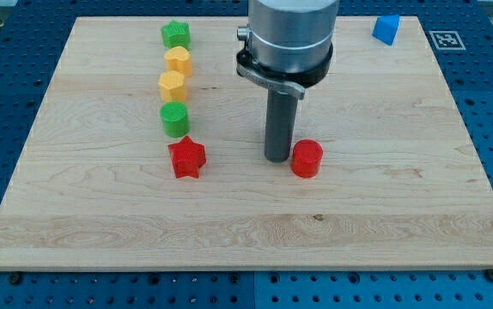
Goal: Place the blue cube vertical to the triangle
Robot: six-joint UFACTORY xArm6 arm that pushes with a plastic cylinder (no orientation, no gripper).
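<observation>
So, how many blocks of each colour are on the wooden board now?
Green: 2, the green block and the green cylinder
Yellow: 2, and
Red: 2, the red star and the red cylinder
Blue: 1, the blue cube
Total: 7

My tip (277, 159) sits just beside the red cylinder (307, 159).

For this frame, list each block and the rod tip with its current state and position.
blue cube: upright, alone at the view's top right.
green block: top of the left column.
yellow block: below it.
second yellow block: next down.
green cylinder: just above the star.
red star: bottom of the column.
red cylinder: upright, beside my tip.
my tip: down, left of the red cylinder.
</observation>
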